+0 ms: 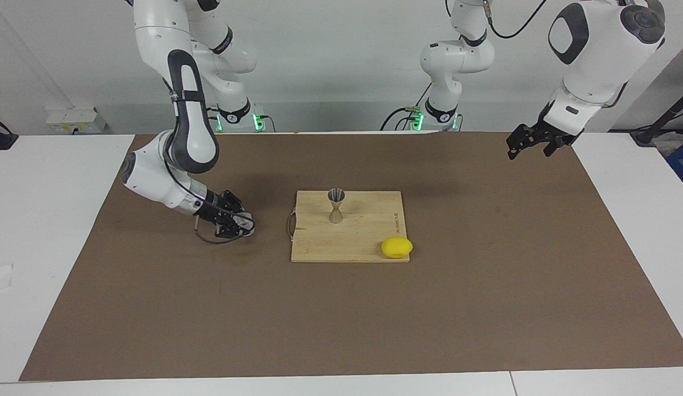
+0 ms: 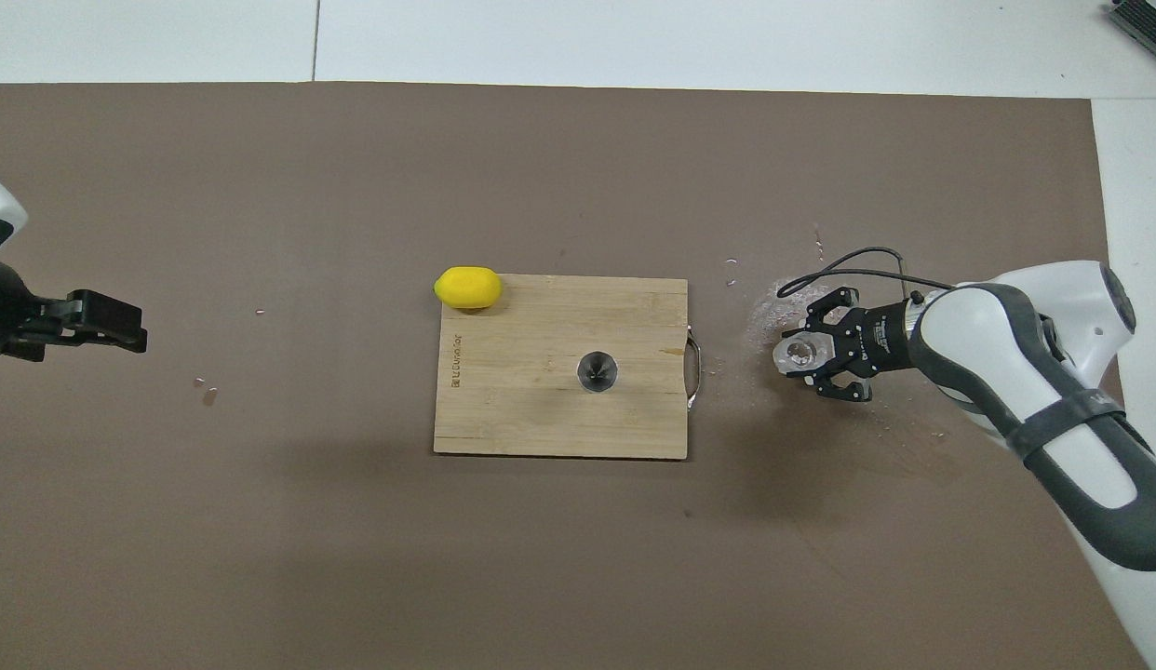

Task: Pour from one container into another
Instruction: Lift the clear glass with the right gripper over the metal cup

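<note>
At the left of the facing view, a little above mid-height, the right gripper (image 1: 235,223) sits low over the brown mat (image 1: 154,308) with its fingers set on either side of the glass cup (image 1: 243,221); the jaws look closed around it, holding it. In the overhead view the same gripper (image 2: 813,355) appears at the right, the cup (image 2: 799,353) at its tip with its mouth showing as a pale ring. The cup seems upright or nearly so, though its tilt is hard to judge. Moving rightward in the facing view, the wooden cutting board (image 1: 369,242) fills the centre, and the metal measuring cup (image 1: 336,205) stands upright on it, in the board's upper part. A lemon (image 1: 397,247) rests on the board's lower right corner. This is the relation that matters: the measuring cup lies straight to the right of the held glass, at about the same height in the frame, so the right arm is plainly the nearer one. At the upper right the left gripper (image 1: 531,141) waits in the air, jaws wide open.
</note>
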You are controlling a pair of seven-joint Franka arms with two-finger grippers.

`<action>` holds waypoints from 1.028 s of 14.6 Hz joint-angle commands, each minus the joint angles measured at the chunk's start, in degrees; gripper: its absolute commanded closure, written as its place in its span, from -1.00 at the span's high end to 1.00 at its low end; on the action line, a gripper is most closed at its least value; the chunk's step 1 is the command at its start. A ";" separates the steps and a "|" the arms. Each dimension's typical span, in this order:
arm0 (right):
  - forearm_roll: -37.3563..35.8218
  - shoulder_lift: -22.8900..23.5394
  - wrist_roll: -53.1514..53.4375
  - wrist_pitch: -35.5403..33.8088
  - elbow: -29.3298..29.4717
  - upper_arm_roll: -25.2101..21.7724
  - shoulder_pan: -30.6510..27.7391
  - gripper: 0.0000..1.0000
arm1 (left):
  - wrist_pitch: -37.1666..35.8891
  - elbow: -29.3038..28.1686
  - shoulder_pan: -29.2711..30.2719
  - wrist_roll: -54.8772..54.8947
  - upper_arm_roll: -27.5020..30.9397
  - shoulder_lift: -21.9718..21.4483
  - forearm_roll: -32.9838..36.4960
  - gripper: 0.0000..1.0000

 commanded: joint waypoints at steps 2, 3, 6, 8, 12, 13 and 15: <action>1.16 -2.58 7.33 0.39 1.67 0.16 4.09 -1.00 | -1.14 0.44 -0.92 -0.08 0.76 -0.50 0.15 1.00; 0.63 -2.49 11.11 0.39 2.91 0.16 5.58 -1.00 | -1.14 0.44 -0.92 -0.08 0.67 -0.50 0.15 1.00; -5.16 -1.96 21.48 0.74 6.95 0.16 10.06 -1.00 | -1.14 0.44 -0.92 -0.08 0.67 -0.50 0.15 1.00; -8.50 -1.53 27.37 0.48 9.50 0.16 13.14 -1.00 | -1.14 0.44 -0.92 -0.08 0.67 -0.50 0.15 1.00; -17.45 0.05 39.32 -0.75 15.82 0.16 19.20 -1.00 | -1.14 0.44 -0.92 -0.08 0.67 -0.50 0.15 1.00; -20.70 0.67 42.14 -0.76 17.23 0.24 20.79 -1.00 | -1.14 0.44 -0.92 -0.08 0.67 -0.50 0.15 1.00; -24.32 1.29 46.02 -0.05 18.82 0.24 23.51 -1.00 | -1.23 0.44 -0.92 -0.08 0.67 -0.50 0.15 1.00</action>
